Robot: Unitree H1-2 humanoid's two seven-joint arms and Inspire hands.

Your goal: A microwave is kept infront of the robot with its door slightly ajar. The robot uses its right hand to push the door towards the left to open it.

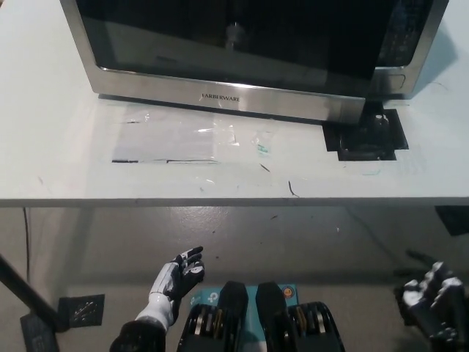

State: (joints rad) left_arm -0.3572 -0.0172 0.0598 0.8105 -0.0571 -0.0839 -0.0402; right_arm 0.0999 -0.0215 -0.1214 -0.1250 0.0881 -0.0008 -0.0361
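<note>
A silver microwave (pixel 249 51) with a dark glass door (pixel 234 37) stands at the back of the white table (pixel 73 161). Its door swings slightly out at the right end, leaving a narrow gap by the control panel (pixel 403 37). My white left hand (pixel 178 277) rests low at the bottom left, below the table edge, fingers apart and holding nothing. At the bottom right corner my black right hand (pixel 434 299) hangs below the table, far from the door, with its fingers loosely curled and nothing in it.
Clear tape patches (pixel 190 139) lie on the table in front of the microwave. A black marker patch (pixel 366 136) sits under the door's right corner. The table's front edge (pixel 234 202) runs across the middle. Dark floor markers (pixel 80 308) lie at lower left.
</note>
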